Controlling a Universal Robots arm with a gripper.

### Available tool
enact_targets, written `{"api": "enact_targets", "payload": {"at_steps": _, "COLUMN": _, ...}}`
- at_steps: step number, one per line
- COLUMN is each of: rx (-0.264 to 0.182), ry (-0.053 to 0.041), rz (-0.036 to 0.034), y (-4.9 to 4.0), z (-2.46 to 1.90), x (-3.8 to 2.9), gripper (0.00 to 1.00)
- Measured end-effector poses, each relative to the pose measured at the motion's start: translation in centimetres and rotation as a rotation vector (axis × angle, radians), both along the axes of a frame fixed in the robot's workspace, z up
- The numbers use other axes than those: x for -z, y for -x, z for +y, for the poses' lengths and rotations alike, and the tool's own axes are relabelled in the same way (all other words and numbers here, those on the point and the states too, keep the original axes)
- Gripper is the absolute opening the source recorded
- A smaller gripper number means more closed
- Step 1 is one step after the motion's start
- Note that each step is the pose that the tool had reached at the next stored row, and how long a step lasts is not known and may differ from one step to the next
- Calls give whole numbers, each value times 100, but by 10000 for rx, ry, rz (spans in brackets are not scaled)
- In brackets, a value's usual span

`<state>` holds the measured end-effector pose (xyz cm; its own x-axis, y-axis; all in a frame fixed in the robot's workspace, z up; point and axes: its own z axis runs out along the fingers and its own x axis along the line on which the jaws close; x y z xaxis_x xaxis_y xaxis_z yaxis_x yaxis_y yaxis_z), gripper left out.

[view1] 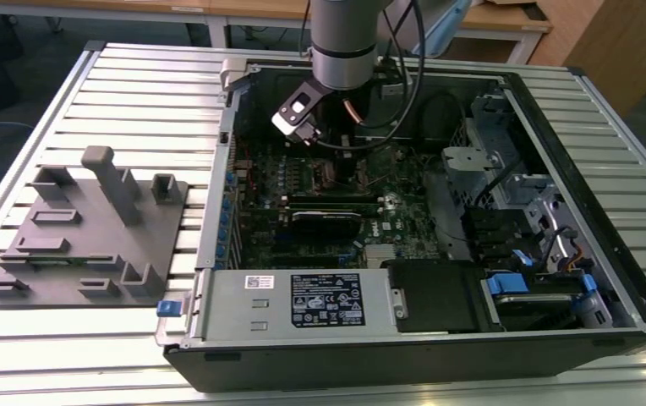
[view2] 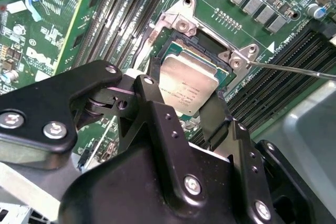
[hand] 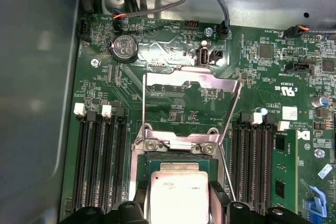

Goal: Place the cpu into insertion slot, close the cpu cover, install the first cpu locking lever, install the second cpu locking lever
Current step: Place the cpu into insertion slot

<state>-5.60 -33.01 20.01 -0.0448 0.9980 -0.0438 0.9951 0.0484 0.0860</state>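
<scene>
One of the four steps is being worked, seemingly the first. The cpu (view2: 190, 77) is being grasped by the hand (view2: 185, 92), with two black fingers (view2: 214, 114) being pressed against opposite edges of the chip. It is being held right at the insertion slot (view2: 197, 51), inside the open computer case (view1: 593, 279) on the slatted metal desk (view1: 131, 101), to the right of a grey moulded fixture (view1: 86, 237) in the exterior view. Whether the chip is hanging just above the socket or resting in it cannot be told.

The cpu cover (hand: 157, 78) is standing raised on its hinge beside the slot, so the closing and both lever steps are being judged not yet done. Seating is being judged to call for a flat, square descent, with no sideways drag across the contacts.

A dull, matte silver-tan top is being shown by the chip. The cover is being read as thin, bright stamped steel around a wide window. A thin steel rod (view2: 294, 70) is lying beside the slot, over the glossy green motherboard (view1: 300, 228).
</scene>
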Motion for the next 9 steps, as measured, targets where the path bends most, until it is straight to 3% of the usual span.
{"api": "enact_targets", "payload": {"at_steps": 9, "rx": 242, "ry": 0, "rz": 2, "y": 1, "z": 2, "x": 30, "gripper": 54}}
